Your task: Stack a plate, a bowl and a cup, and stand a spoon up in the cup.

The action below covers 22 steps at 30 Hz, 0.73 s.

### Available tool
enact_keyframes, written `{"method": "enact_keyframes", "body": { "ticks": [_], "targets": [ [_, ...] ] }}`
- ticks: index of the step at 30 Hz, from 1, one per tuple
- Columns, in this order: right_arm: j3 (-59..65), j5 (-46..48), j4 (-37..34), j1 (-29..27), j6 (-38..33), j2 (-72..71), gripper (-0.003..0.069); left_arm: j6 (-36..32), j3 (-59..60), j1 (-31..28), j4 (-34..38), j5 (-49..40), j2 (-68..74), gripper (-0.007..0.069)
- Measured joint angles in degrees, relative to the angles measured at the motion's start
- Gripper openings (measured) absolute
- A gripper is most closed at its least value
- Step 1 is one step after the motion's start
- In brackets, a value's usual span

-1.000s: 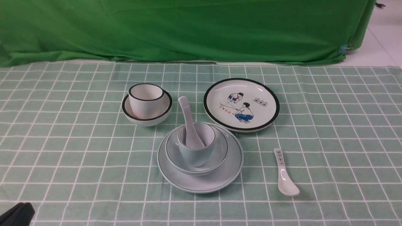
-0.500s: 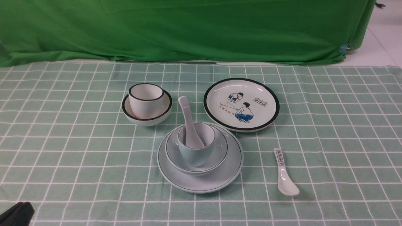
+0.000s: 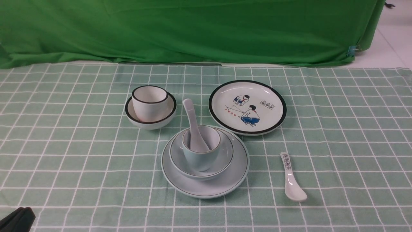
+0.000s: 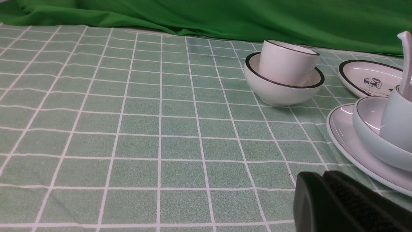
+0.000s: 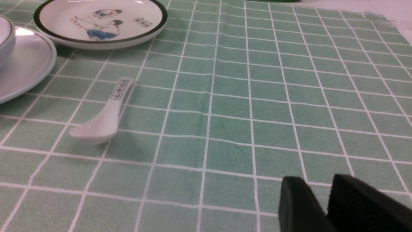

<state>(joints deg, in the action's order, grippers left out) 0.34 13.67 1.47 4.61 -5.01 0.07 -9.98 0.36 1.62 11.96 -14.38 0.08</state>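
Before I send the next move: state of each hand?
Left hand: closed, holding nothing.
Right hand: slightly open, gap between the fingertips, holding nothing.

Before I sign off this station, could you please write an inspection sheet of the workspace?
Surface: green checked cloth, flat.
Job's things: spoon leaning in cup, cup in bowl, bowl on plate.
Clutter: black-rimmed cup in black-rimmed bowl; cartoon plate; printed spoon.
Grippers: left, fingers shut; right, fingers apart, empty.
Cables: possibly a dark end, far right.
Surroundings: green drape behind.
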Motion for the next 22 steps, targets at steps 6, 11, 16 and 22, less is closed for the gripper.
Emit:
{"method": "enact_keyframes", "body": {
  "ticks": [6, 11, 16, 22],
  "targets": [
    [0.0, 0.0, 0.0, 0.0, 0.0, 0.0, 0.0205, -0.05, 0.0, 0.0, 0.0, 0.0, 0.0, 0.0013],
    [0.0, 0.0, 0.0, 0.0, 0.0, 0.0, 0.0214, -0.05, 0.0, 0.0, 0.0, 0.0, 0.0, 0.0013],
    [0.0, 0.0, 0.0, 0.0, 0.0, 0.0, 0.0216, -0.05, 0.0, 0.0, 0.0, 0.0, 0.0, 0.0013],
    [0.0, 0.0, 0.0, 0.0, 0.0, 0.0, 0.0216, -0.05, 0.0, 0.0, 0.0, 0.0, 0.0, 0.0013]
  ]
}}
